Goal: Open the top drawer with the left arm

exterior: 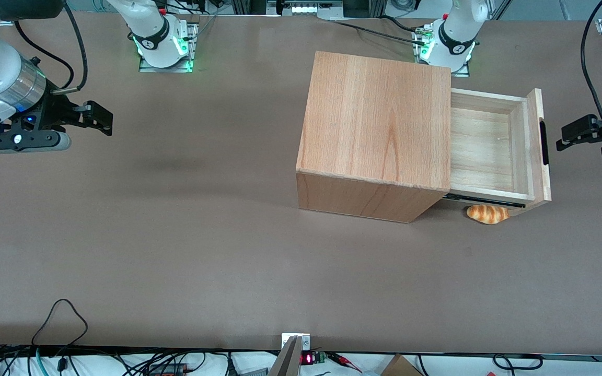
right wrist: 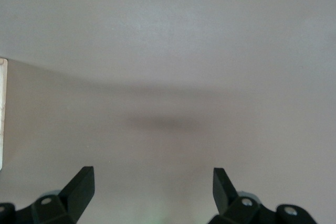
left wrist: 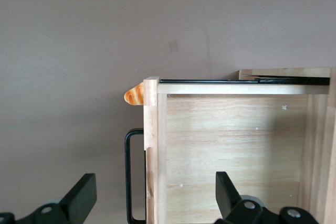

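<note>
One cabinet (exterior: 374, 130) stands on the table (exterior: 175, 235), its top drawer (exterior: 489, 151) pulled out toward the working arm's end. One bread roll (exterior: 487, 213) lies beside the drawer. The gripper (exterior: 586, 137) hangs near the handle (exterior: 543, 142) — fingers (left wrist: 81, 195) spread, holding nothing.

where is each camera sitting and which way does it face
Front view: high above the table, looking down on the cabinet and pulled-out top drawer; the left arm's tool is open, clear of the handle.
Left wrist view: on the working arm, looking down over the drawer; its own fingers show.
Right wrist view: on the parked arm, facing bare table.
Shared: front and left wrist views both show the drawer, handle and bread roll.
</note>
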Controlling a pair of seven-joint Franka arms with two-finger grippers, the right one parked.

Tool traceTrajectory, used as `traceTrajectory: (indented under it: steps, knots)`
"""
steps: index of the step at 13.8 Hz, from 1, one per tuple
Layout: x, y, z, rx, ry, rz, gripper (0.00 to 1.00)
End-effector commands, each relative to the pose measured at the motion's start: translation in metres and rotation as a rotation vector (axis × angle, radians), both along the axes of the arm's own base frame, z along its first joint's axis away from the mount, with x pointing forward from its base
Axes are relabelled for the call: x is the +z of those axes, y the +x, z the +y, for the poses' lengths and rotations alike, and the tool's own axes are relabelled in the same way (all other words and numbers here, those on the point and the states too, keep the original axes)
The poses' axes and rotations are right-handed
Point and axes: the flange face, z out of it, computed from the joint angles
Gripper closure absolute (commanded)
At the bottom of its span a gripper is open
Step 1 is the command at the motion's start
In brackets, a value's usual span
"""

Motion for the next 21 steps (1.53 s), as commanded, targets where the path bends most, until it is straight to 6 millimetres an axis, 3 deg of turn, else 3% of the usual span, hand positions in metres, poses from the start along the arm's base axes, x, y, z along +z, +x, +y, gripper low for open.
traceTrajectory:
  steps: [1, 6, 9, 21]
  knots:
    - [0.013, -0.004, -0.009, 0.034, 0.026, -0.012, 0.0]
    - [0.037, -0.014, -0.021, 0.044, 0.03, -0.065, 0.0]
    - [0.044, -0.021, -0.043, 0.059, 0.063, -0.085, 0.0]
    - [0.047, -0.024, -0.031, 0.087, 0.065, -0.057, 0.0]
